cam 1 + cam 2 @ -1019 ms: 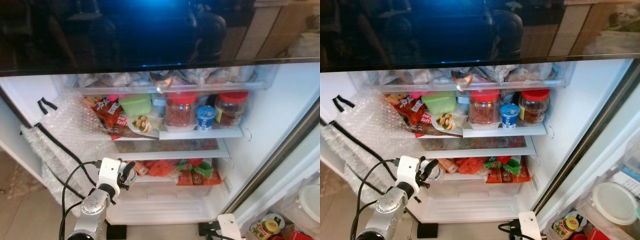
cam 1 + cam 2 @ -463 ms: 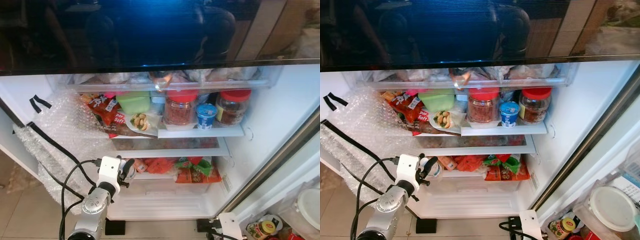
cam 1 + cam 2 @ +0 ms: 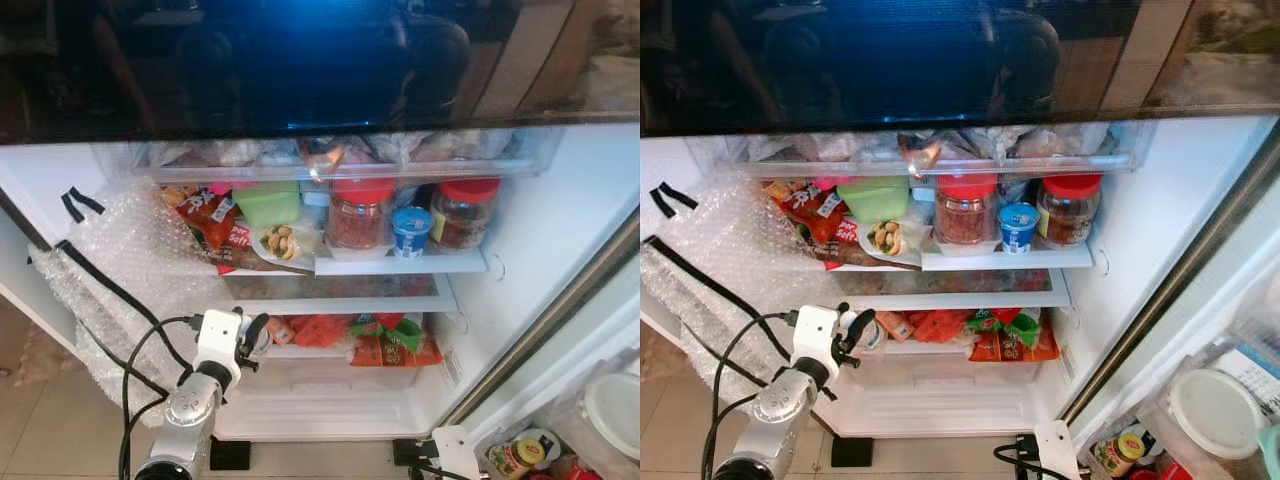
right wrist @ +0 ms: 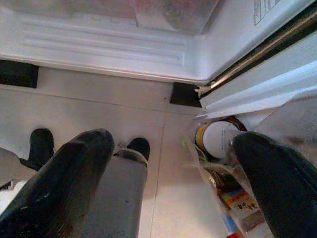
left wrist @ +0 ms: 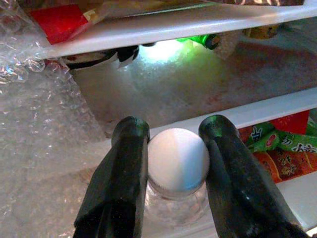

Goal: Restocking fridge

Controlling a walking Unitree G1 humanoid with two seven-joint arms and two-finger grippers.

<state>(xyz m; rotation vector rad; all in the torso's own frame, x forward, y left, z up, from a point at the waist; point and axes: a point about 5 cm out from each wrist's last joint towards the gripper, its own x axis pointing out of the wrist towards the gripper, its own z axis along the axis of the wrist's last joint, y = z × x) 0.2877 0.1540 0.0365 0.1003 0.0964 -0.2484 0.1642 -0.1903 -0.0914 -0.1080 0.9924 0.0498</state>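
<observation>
pale floor tiles run under an open fridge with white inner walls and a dark glossy panel above. at the far left, bubble wrap crossed by black tape covers the fridge's left side. just in front of it the left gripper reaches toward the left end of the lower shelf, its two black fingers clenched on the white cap of a small clear bottle, one finger touching each side of the cap; in the head views the same bottle sits at the shelf's front edge, beside orange and red snack packets. on the upper shelf, from left to right, lie red snack bags, a green lidded tub, a snack bag with a plate of food printed on it, a red-lidded jar, a small blue-and-white cup and a second red-lidded jar. above them a clear drawer holds wrapped food. further right on the lower shelf is a green and red packet. the right gripper hangs low by the fridge's bottom right corner, its fingers spread wide apart and grasping nothing, above the tiles and a yellow-lidded jar in a bin of the open fridge door. at the far right stands a clear container with a white lid.
</observation>
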